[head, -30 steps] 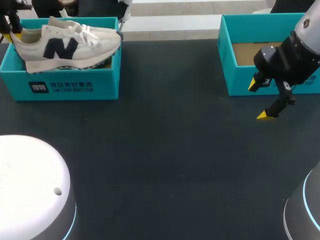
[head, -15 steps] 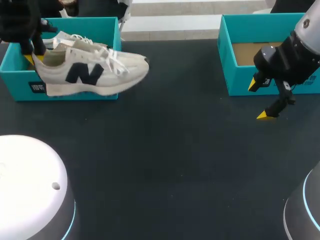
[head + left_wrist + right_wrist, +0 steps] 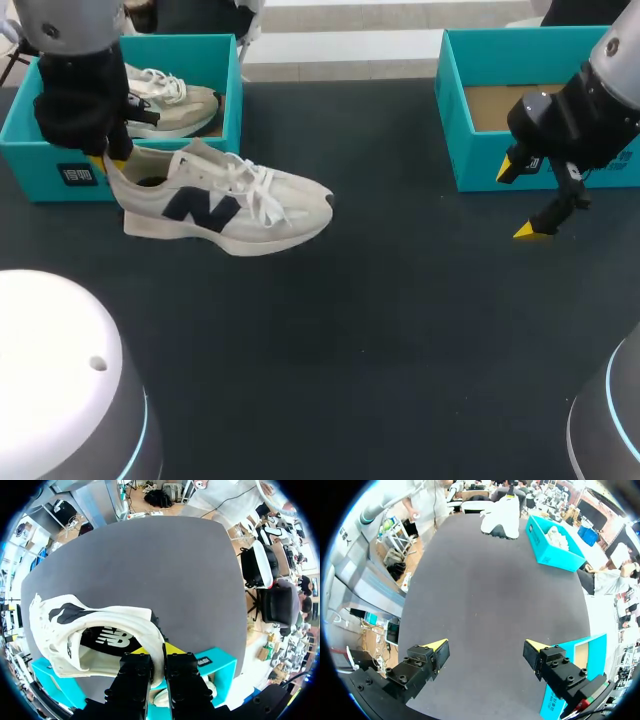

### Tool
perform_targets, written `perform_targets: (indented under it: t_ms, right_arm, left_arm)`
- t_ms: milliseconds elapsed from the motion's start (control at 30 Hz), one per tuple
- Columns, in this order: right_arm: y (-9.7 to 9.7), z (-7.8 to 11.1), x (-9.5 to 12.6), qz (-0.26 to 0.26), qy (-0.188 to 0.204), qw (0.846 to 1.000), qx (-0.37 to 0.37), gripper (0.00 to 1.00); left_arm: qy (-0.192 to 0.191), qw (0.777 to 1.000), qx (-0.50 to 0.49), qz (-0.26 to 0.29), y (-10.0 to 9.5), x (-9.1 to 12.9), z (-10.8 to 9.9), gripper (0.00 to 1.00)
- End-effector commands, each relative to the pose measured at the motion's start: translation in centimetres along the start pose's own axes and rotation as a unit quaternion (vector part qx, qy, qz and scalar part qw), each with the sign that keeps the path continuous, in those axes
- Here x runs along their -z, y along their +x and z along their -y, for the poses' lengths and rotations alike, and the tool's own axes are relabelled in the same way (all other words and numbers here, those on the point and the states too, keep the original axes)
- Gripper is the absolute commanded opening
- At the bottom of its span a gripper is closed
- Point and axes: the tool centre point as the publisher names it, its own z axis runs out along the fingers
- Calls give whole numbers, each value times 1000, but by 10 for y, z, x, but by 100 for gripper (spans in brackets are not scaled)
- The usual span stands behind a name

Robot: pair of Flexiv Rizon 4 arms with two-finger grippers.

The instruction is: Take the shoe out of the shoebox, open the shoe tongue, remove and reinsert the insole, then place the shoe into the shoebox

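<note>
Shoe point(image 3: 225, 205) hangs in the frame's upper left, just in front of the shoebox point(image 3: 70, 175), its sole clear of the table point(image 3: 380, 330). Our left gripper point(image 3: 162, 652) pinches its heel collar. Our right gripper point(image 3: 486, 650) hangs wide apart and empty at the right, by the other box point(image 3: 480, 165).

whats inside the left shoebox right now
A second shoe lies in the left shoebox, laces up. The left arm covers the box's left part, so anything there is hidden. The other shoe, gripped at its heel by the left gripper, is outside, in front of the box.
</note>
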Motion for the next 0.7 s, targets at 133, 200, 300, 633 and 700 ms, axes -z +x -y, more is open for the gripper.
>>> perform_targets:
  t_ms: [133,200,300,633,700]
  right_arm:
    - [-1,0,-1,-1,1,1000,0,100]
    - [-1,0,-1,-1,1,1000,0,100]
    - [-1,0,-1,-1,1,1000,0,100]
    - [-1,0,-1,-1,1,1000,0,100]
    - [-1,0,-1,-1,1,1000,0,100]
  left_arm:
    - [-39,999,0,2,3,1,4,0]
    - [-39,999,0,2,3,1,4,0]
    - [-39,999,0,2,3,1,4,0]
    - [-39,999,0,2,3,1,4,0]
    - [-37,999,1,6,-2,0,5,0]
